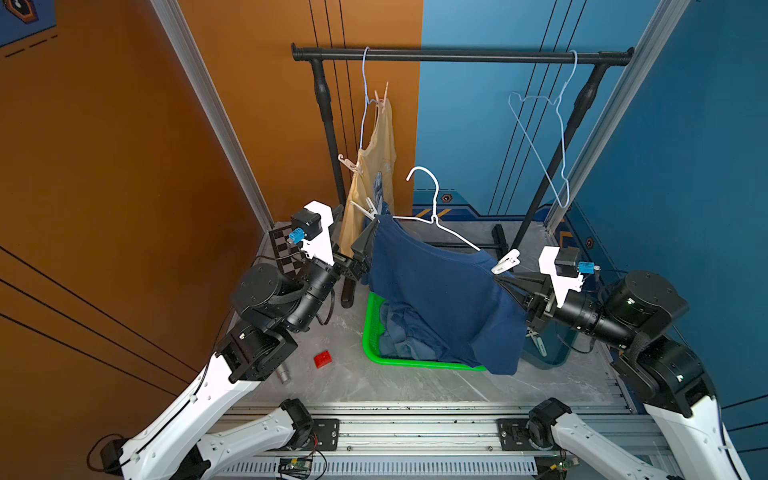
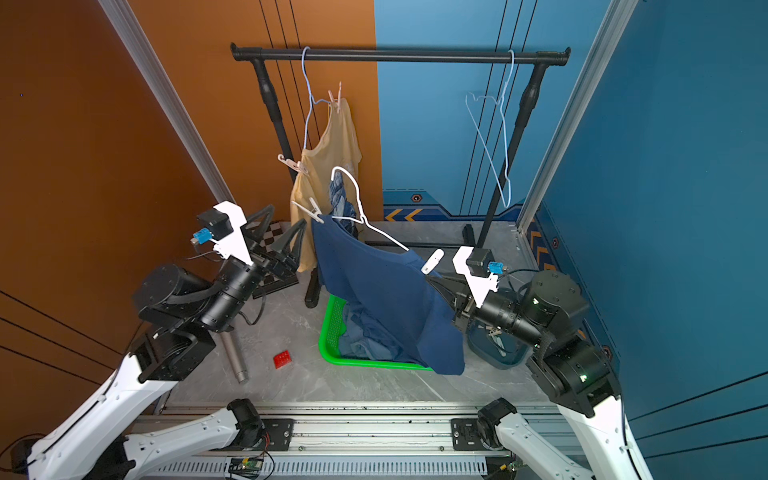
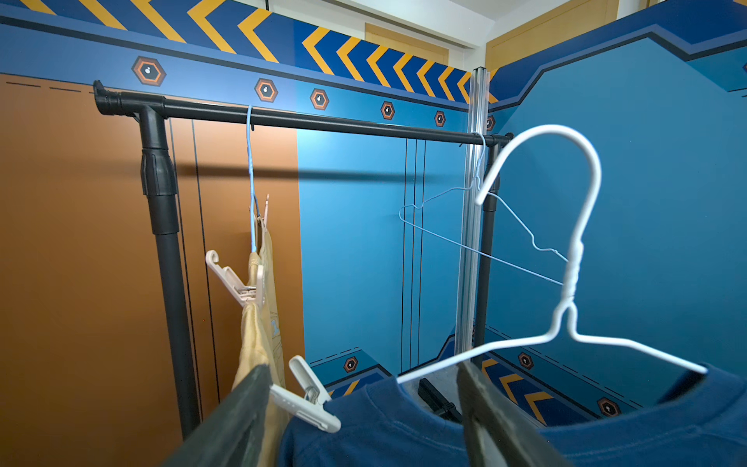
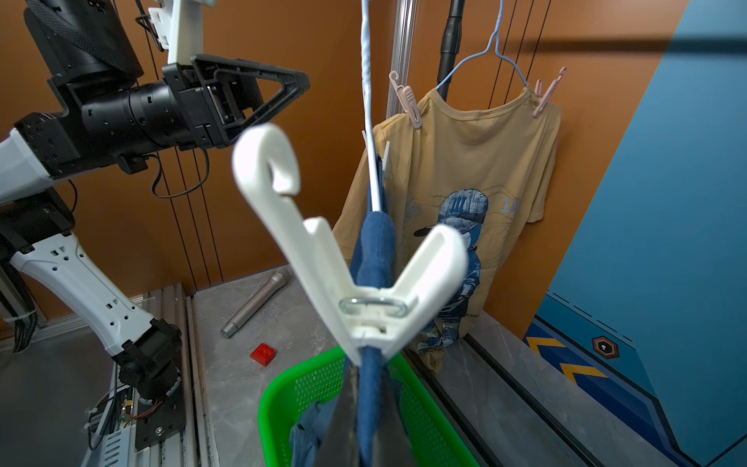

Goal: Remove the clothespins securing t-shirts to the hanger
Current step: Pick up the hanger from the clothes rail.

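Observation:
A navy t-shirt point(image 1: 440, 299) on a white wire hanger point(image 1: 434, 199) hangs between my arms, off the rack. White clothespins clip each shoulder point(image 1: 365, 210) point(image 1: 506, 262). My left gripper point(image 3: 364, 366) is open at the left shoulder, and that clothespin point(image 3: 307, 400) lies between its fingers, close against one. My right gripper point(image 4: 370, 376) is shut on the navy t-shirt's fabric just below the other white clothespin point(image 4: 355, 275). The pale yellow t-shirt point(image 4: 465, 170) hangs on the rack, held by two pink clothespins point(image 4: 408, 101) point(image 4: 547, 93). A slate blue t-shirt point(image 1: 399, 328) lies in the green basket point(image 1: 374, 353).
The black rack point(image 1: 457, 56) also carries an empty blue wire hanger point(image 1: 552, 137). A red brick point(image 1: 323, 358) and a metal cylinder point(image 1: 284, 374) lie on the table at the left. A blue-grey bin point(image 1: 548, 353) sits under my right arm. A checkerboard point(image 1: 284, 249) stands behind my left gripper.

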### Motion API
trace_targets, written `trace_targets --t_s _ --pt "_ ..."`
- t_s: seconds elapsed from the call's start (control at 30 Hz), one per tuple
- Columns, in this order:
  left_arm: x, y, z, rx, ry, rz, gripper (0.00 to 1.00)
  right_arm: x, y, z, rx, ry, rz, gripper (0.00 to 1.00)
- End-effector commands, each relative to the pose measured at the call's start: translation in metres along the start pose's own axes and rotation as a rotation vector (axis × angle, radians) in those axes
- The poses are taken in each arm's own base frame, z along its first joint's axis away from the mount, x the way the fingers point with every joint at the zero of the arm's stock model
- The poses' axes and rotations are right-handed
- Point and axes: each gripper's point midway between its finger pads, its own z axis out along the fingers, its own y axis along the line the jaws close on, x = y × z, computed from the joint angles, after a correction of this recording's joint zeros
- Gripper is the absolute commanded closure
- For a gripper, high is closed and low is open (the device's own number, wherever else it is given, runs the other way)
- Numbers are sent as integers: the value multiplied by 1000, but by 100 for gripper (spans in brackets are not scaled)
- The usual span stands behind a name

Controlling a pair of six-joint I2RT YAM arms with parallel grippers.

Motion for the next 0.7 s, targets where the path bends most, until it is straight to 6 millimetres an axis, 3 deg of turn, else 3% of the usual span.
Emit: trace_targets --t_s 0.0,0.2,0.37,0.47,0.67 --pt "9 -5 2 11 22 -16 26 -24 0 -2 -44 -156 -61 100" --pt "31 -14 11 37 75 -28 26 17 -6 0 -47 -143 -34 100" --pt "54 -37 26 115 131 -39 27 48 -7 4 -48 -119 -18 100" --pt "69 -54 34 186 151 -39 28 56 -8 5 -40 -139 -24 100" --pt "79 -95 47 351 157 -44 36 71 -8 8 -51 -114 -16 100"
